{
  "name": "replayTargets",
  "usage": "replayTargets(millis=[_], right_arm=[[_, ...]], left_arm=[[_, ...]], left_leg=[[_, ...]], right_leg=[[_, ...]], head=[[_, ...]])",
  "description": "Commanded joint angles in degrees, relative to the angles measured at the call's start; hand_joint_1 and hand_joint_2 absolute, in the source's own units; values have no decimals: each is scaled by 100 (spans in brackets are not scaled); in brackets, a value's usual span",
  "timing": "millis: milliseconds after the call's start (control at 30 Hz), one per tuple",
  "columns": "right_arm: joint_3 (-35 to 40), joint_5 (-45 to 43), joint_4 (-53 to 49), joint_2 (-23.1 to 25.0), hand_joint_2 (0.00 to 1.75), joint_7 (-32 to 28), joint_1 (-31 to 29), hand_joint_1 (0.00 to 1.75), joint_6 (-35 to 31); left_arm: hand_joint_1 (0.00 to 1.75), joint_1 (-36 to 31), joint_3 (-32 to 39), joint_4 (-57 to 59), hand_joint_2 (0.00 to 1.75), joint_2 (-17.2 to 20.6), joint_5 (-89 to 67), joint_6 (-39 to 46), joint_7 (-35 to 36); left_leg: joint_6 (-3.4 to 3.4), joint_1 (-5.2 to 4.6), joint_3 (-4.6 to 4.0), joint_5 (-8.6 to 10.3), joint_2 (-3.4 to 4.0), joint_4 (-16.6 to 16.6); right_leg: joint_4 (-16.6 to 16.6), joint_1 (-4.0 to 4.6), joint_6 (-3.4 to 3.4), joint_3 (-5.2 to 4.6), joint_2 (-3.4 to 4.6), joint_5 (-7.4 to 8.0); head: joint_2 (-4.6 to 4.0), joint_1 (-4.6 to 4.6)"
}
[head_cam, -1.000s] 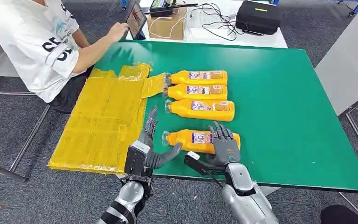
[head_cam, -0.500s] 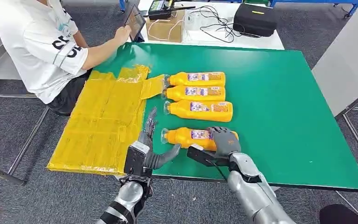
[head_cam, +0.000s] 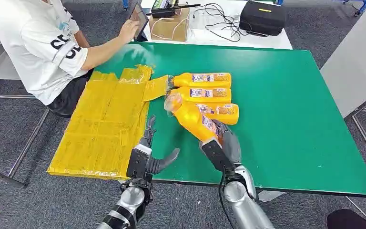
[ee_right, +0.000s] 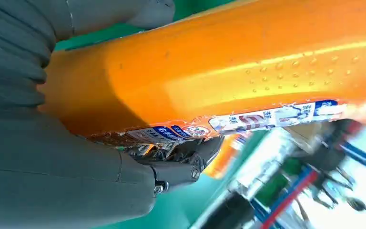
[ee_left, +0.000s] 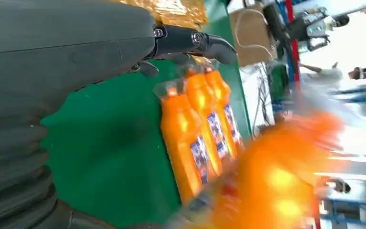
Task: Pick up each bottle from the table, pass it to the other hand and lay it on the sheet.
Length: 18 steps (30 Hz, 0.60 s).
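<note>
The right hand (head_cam: 225, 145) now grips the nearest orange bottle (head_cam: 193, 118) around its lower body and has lifted it off the green tabletop (head_cam: 286, 105); half a second ago that bottle lay flat in front of the robot with the hand closing over it. The bottle is tilted, its clear cap end raised and pointing away from the robot and to the left, so that in the head view it overlaps the row of bottles behind it. In the right wrist view the bottle's orange body (ee_right: 248, 71) fills the space against the palm, thumb (ee_right: 124, 14) on one side and the darker fingers (ee_right: 186, 157) under the label.

Three more orange bottles (head_cam: 205, 87) lie side by side on the tabletop where they were before, caps toward the yellow sheet (head_cam: 105, 124); the nearest of them is partly hidden behind the lifted one.

The left hand (head_cam: 147, 150) holds nothing, its fingers spread and thumb out, over the tabletop's near edge beside the sheet, much as earlier. In the left wrist view the lifted bottle (ee_left: 276, 181) is a blur, so how near it is to that hand is hard to judge.

A person in a white shirt (head_cam: 38, 43) sits at the far left corner, holding a tablet (head_cam: 139, 16).
</note>
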Motion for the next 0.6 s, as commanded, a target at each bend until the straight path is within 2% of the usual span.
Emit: replayTargets(millis=[33,200,400,600], right_arm=[[66,-237,-343,356,175,-131,64,175,-144],[367,-329,96,416,175,-172,-222,175,-94],[420,-343,179,461,175,-193,-272,175,-93],[885,-338,485,605,175,-201,-321,175,143]], left_arm=[[0,-288,176,304,175,49,157,-125,98],[0,-254,5,176,175,31,573,-783,294],[0,-254,-53,126,175,9,601,-825,308],[0,-294,-88,-70,175,15,816,-979,394]], left_leg=[[-6,6,9,-10,-2,0],[-4,3,-1,-13,-8,2],[-2,-1,-11,-8,-19,0],[-6,5,4,-20,-12,6]], right_leg=[[-4,7,-8,14,-6,-10],[-6,2,7,8,-5,-18],[-6,-4,10,1,-17,-16],[-3,3,4,15,-13,-25]], head=[[0,2],[0,2],[2,2],[2,2]])
